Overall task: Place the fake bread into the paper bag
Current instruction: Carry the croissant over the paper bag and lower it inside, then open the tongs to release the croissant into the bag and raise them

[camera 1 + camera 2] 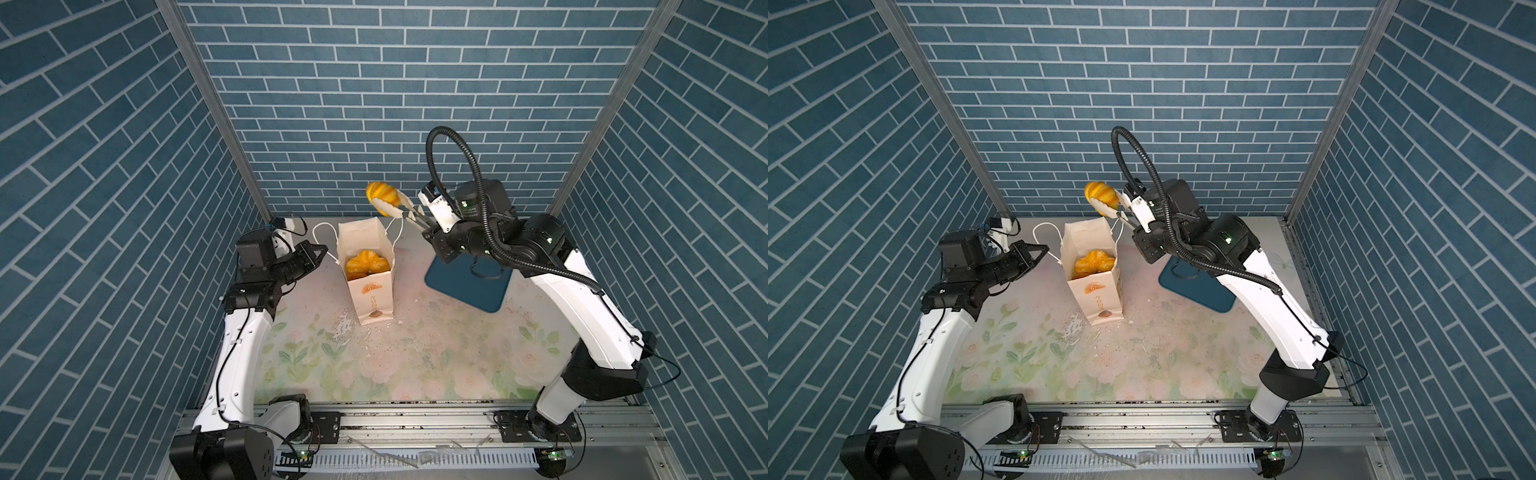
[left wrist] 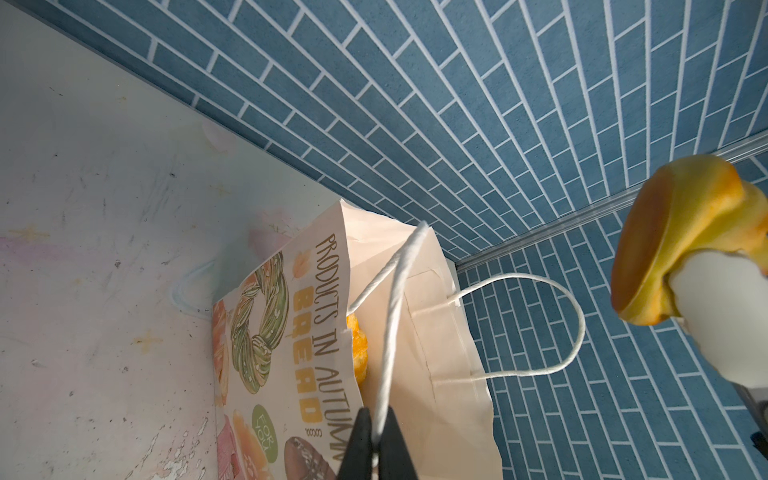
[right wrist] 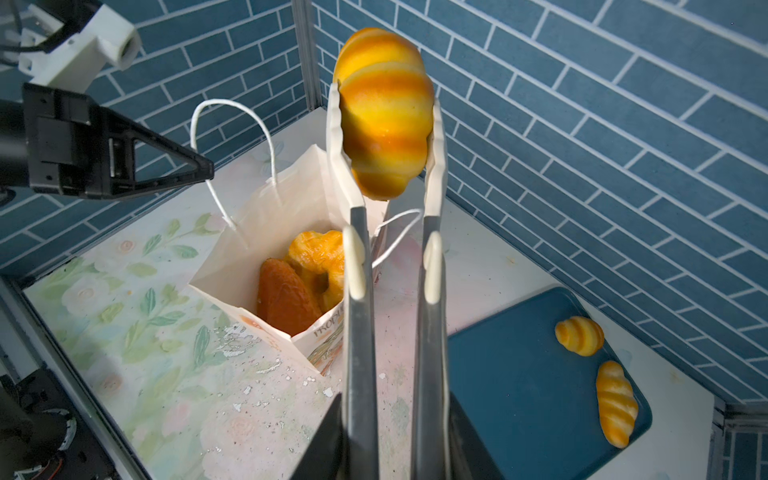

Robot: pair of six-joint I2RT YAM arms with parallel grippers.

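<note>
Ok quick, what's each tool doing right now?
Left tool: shut on the bag handle.
Right tool: shut on the tongs, which pinch a croissant.

The left gripper point(image 1: 321, 252) is reaching in level from the left of the paper bag point(image 1: 370, 299), its jaws pinching tight on a cord handle point(image 2: 392, 332). The right gripper point(image 1: 431, 231) is hovering raised on the bag's right, wrist tilting toward the bag's mouth and jaws clamping the tongs point(image 3: 357, 353).
</note>
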